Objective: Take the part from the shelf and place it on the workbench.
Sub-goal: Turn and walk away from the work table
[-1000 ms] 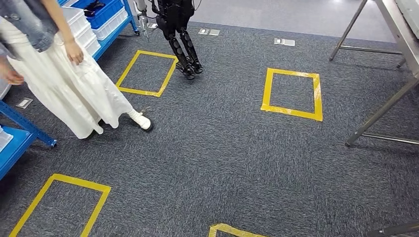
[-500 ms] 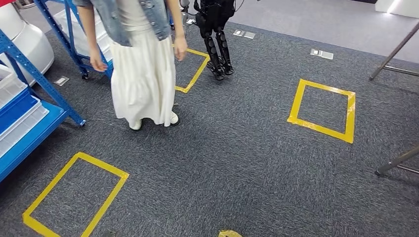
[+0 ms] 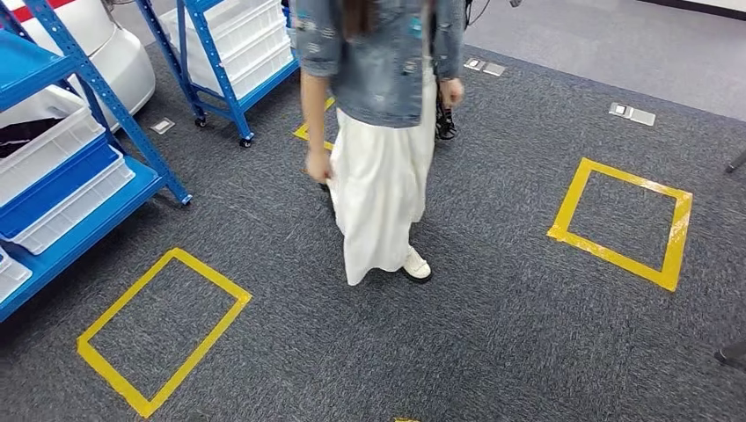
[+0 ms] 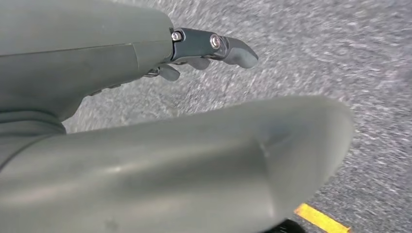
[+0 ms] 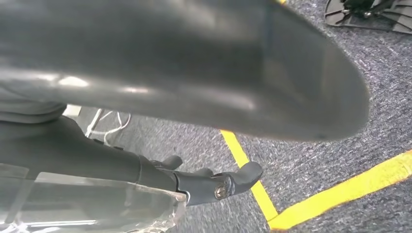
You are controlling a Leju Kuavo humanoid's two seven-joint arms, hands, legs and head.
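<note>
To the left, blue steel shelf with white plastic bins, no legible writing, left hand and right hand both empty, fingers loosely apart.

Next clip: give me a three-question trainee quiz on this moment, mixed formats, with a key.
1. True or false: the left hand holds a part.
2. Which way does the blue shelf with the white bins lie in the head view? A. left B. right C. straight ahead
3. Fill in: the person in the white skirt stands on the grey ___ between two yellow tape squares.

Key: 1 false, the fingers show nothing in them. 2 A. 3 carpet.
</note>
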